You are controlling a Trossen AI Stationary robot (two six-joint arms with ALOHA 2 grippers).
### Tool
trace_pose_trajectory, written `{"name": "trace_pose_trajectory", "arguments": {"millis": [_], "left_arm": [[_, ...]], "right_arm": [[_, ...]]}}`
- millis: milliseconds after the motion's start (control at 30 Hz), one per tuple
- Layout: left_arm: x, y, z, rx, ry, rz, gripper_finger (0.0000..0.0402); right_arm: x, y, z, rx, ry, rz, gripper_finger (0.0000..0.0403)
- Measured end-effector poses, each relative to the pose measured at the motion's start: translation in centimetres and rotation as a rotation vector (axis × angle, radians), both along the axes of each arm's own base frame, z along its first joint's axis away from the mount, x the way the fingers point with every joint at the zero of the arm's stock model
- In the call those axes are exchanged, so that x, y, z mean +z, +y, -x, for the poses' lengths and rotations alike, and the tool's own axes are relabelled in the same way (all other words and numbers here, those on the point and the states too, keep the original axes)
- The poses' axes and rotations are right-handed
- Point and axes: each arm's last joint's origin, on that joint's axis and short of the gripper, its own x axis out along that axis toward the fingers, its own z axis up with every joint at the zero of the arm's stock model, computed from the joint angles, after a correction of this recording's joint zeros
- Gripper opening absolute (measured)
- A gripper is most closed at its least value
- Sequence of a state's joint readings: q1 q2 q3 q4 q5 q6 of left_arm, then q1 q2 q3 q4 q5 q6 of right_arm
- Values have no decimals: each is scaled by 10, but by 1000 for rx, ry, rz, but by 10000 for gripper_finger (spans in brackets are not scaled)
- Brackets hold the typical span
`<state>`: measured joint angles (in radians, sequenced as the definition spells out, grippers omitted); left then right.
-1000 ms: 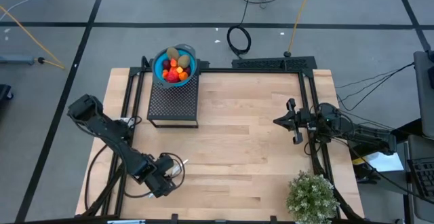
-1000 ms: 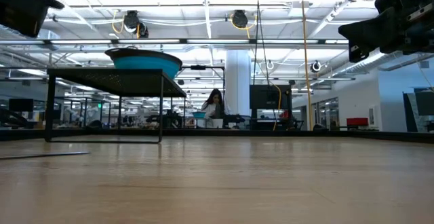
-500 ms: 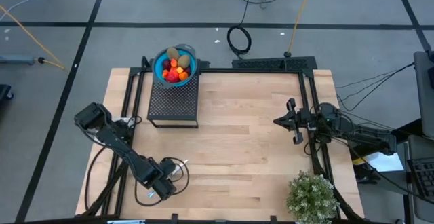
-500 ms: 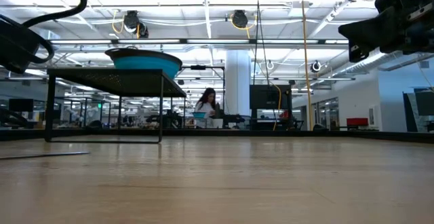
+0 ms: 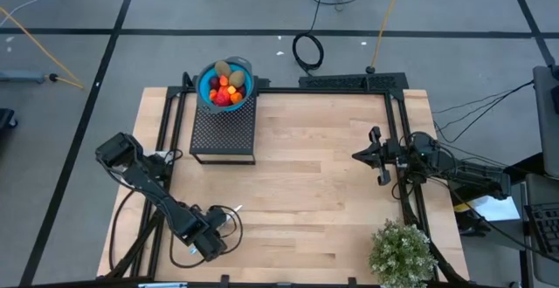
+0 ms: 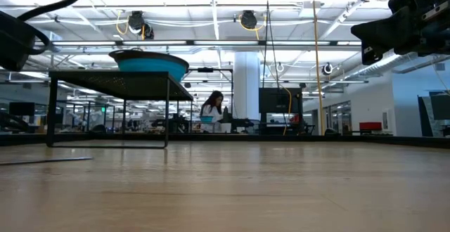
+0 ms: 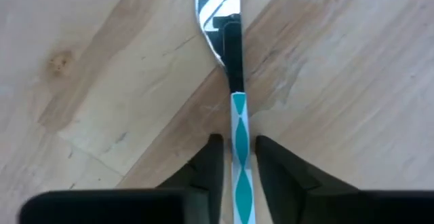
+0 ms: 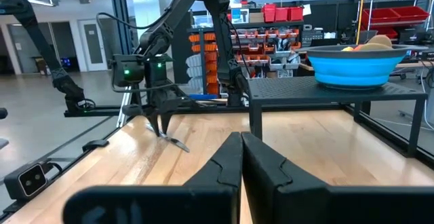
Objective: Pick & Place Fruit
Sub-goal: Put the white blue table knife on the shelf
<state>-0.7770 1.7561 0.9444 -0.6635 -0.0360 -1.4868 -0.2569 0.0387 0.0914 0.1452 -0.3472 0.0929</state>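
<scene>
Looking down, we see the blue bowl [image 5: 247, 68] heaped with fruit [image 5: 224, 87]; left gripper [image 7: 235, 161] closing on the knife [image 7: 227, 54]; right gripper [image 8: 241, 157] closed, empty.

arms: dark, jointed, black cables looping alongside
left gripper [image 7: 235, 161]: matte black fingers
wrist light: green glow

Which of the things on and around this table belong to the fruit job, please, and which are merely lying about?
For the job:
- small red, orange and olive-brown toy fruit
- round blue bowl holding them

Lying about:
- thin silver knife with teal-patterned handle, between the left end effector fingers
- black mesh stand
- bushy green plant
</scene>
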Motion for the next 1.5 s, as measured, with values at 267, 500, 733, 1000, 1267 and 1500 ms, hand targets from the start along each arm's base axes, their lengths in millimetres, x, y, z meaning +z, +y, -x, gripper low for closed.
{"name": "trace_pose_trajectory", "arguments": {"millis": [267,500,733,1000,1267,1500], "left_arm": [[0,-2,1,-49,-13,-13,12],[6,-1,0,-132,-75,-29,25],[28,5,-1,-189,-248,-109,8],[61,9,-7,-352,-492,-181,23],[104,10,-10,-563,-775,-231,16],[135,27,-5,-629,-891,-304,22]], "right_arm": [[0,0,0,0,0,0,0],[0,0,0,0,0,0,0],[0,0,0,0,0,0,0],[0,0,0,0,0,0,0],[0,0,0,5,1,0,0],[0,1,0,26,2,-5,0]]}}
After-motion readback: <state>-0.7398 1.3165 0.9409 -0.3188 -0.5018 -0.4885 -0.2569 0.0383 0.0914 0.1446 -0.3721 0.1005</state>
